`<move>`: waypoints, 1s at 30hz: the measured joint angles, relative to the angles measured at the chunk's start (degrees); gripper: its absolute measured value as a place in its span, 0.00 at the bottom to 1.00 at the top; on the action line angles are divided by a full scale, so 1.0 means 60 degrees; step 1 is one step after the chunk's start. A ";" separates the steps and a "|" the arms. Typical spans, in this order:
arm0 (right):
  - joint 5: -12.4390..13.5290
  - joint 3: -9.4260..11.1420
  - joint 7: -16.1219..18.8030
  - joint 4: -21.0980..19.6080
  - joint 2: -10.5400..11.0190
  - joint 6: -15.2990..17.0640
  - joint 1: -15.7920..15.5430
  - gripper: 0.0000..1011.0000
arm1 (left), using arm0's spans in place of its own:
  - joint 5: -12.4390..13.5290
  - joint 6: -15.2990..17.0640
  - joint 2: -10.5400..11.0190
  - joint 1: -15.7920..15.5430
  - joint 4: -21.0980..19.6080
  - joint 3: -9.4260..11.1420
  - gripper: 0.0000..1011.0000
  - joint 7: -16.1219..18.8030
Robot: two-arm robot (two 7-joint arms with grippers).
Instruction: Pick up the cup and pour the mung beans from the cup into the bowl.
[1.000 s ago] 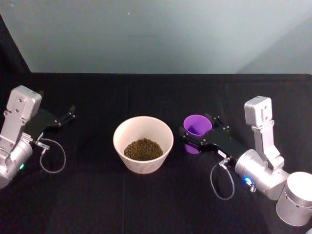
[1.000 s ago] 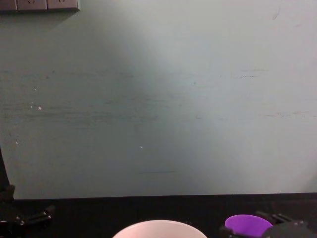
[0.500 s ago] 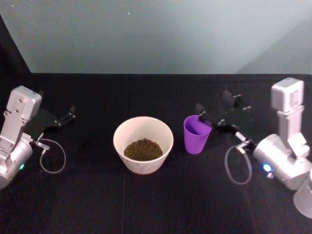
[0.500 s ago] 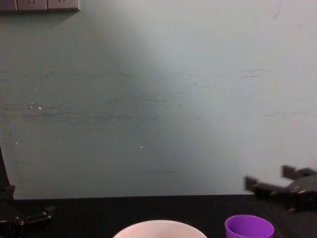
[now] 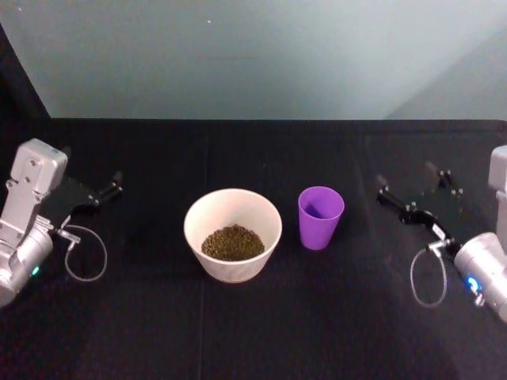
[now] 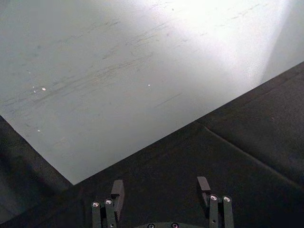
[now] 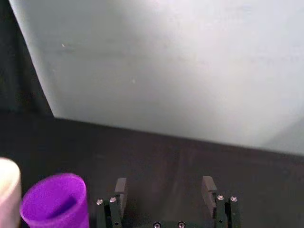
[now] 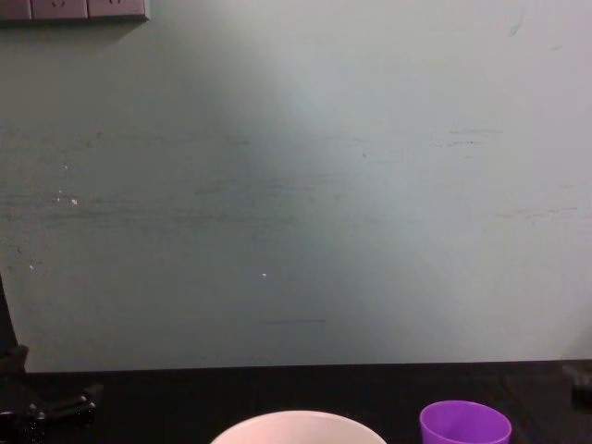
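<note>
Head view shows the bowl [image 5: 233, 234] near the middle of the black desk [image 5: 238, 332] with a heap of mung beans [image 5: 232, 241] already in its bottom, and the cup [image 5: 320, 217] standing upright just to its right, apart from it and held by nothing. No beans can be made out inside the cup from here, so the pour looks done and the cup set back down; by my reading little or nothing is left beyond the arms parking.

The right end effector [image 5: 412, 192] hangs to the right of the cup, well apart from it, its fingers spread with nothing between them; the right wrist view confirms the open gap and has the cup off to one side. The left end effector [image 5: 113, 185] sits parked far to the left of the bowl, also spread and empty.

Room to move is generous: bare cloth lies in front of and behind both vessels, and the desk's far edge meets the pale wall [image 5: 253, 55] well behind them. The narrow gap between cup and bowl is the only tight spot
</note>
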 joint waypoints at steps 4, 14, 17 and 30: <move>-0.0061 -0.0009 -0.0024 0.0380 -0.0060 0.0032 -0.0019 0.99 | 0.0001 0.0000 0.0000 0.0000 0.0000 0.0000 0.99 0.0000; -0.0232 0.0009 -0.0105 0.0460 -0.0121 0.0094 -0.0061 0.99 | 0.0000 0.0000 0.0000 0.0000 0.0000 0.0000 0.99 0.0000; -0.0232 0.0010 -0.0106 0.0460 -0.0121 0.0096 -0.0062 0.99 | 0.0000 0.0000 0.0000 0.0000 0.0000 -0.0001 0.99 0.0000; -0.0226 0.0004 -0.0107 0.0461 -0.0116 0.0096 -0.0059 0.99 | 0.0000 0.0000 0.0000 0.0000 0.0000 -0.0001 0.99 0.0000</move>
